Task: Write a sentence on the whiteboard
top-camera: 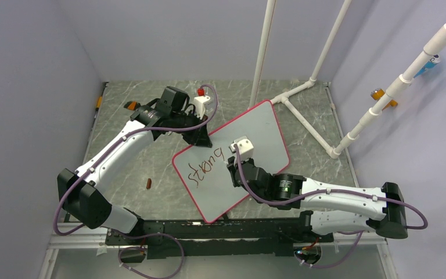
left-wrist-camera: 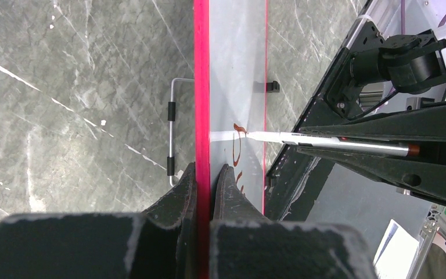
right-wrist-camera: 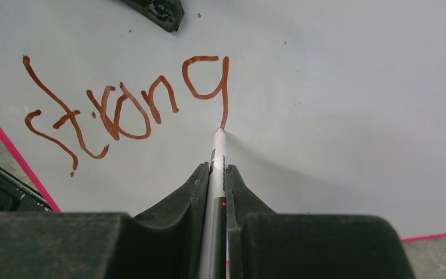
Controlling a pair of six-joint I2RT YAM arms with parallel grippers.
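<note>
Left gripper [left-wrist-camera: 211,174] is clamped on the whiteboard [left-wrist-camera: 201,70] rim; the marker [right-wrist-camera: 217,152] is pinched in the right gripper [right-wrist-camera: 215,174].
Its tip is set at the foot of the g ending the word [right-wrist-camera: 122,110], shaft in line with that tail; bare board is left to the right.

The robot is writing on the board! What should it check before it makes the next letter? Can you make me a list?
1. Grip on the marker: the right gripper is shut on it. ok
2. Tip on the whiteboard: it touches the end of the g's tail. ok
3. Board held steady: the left gripper is clamped on the pink rim. ok
4. Room for more letters: there is bare white beside the written word, "strong". ok
5. Sentence finished: only one word shows. not ok
6. Ink left in the marker: cannot tell
</note>
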